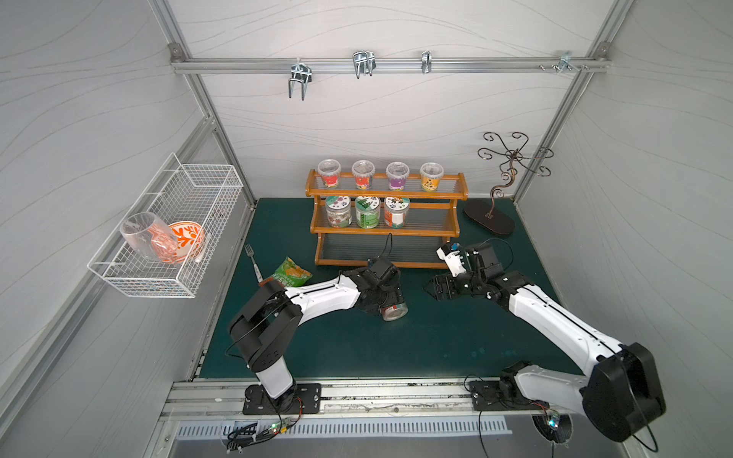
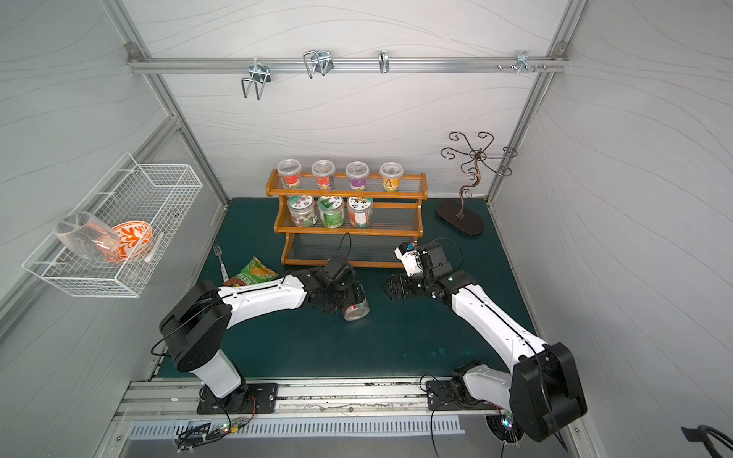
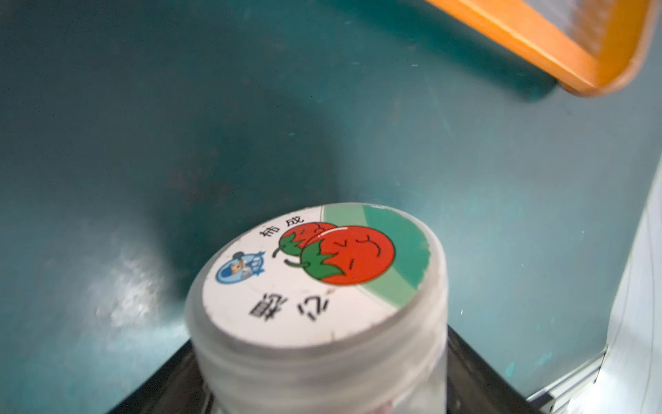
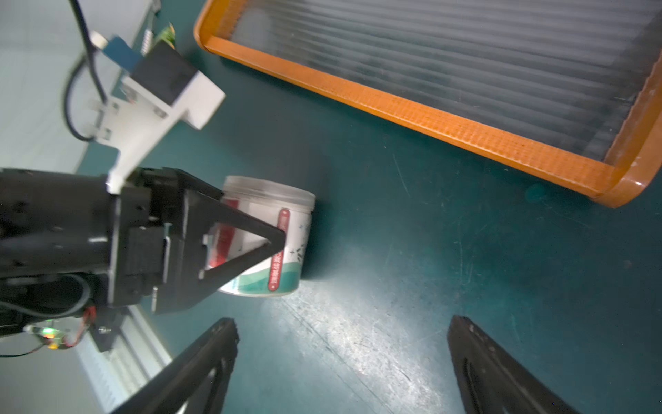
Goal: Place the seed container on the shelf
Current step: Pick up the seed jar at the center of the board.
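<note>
Lid [image 3: 315,283] of the seed container [image 3: 322,380] reads "柿成".

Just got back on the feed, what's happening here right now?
The left gripper is down at the dark green mat, its fingers either side of the white-lidded, tomato-labelled seed jar, which seems to lie on its side. Whether the grip is firm isn't clear. The right gripper hangs open and empty nearby. The orange-brown wooden three-tier shelf has a bare bottom tier and a free spot on the middle one. The jar isn't on it yet.
</note>
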Available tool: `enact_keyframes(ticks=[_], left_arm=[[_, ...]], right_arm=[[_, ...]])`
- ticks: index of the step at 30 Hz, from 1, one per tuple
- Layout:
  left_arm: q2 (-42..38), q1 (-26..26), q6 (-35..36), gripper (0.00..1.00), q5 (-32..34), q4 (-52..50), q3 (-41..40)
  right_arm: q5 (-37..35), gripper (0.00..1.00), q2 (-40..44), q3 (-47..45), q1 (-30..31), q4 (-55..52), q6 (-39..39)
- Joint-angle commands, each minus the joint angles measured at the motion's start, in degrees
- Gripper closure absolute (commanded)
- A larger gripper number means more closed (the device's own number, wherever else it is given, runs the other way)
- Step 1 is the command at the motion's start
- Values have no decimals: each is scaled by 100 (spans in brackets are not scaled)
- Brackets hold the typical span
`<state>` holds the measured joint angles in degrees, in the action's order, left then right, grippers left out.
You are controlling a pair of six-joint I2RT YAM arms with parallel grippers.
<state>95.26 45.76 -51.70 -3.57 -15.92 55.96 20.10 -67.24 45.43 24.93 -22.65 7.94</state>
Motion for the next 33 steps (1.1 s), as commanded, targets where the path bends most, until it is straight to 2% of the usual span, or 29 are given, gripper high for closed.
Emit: enact_keyframes(ticks=[1, 6, 12, 18, 25, 33], left_arm=[[-421, -36, 832, 40, 98, 705, -385], [-1235, -54, 1659, 39, -35, 1594, -1044], [-2010, -96, 2620, 43, -261, 2432, -1670], [-2819, -93, 3402, 44, -978, 3365, -2195], [-3703, -89, 4034, 44, -2225, 3577, -2469], [-3989, -91, 4429, 42, -3113, 3958, -2631]], right_arm=[[675, 4, 224, -50, -231, 157, 261], [1543, 4, 341, -130, -571, 352, 562], [2614, 4, 249, -35, -572, 640, 851], [2587, 4, 236, 212, 95, 573, 567], [2879, 3, 589, 89, 363, 1085, 230], [3583, 3, 683, 396, 683, 731, -655]])
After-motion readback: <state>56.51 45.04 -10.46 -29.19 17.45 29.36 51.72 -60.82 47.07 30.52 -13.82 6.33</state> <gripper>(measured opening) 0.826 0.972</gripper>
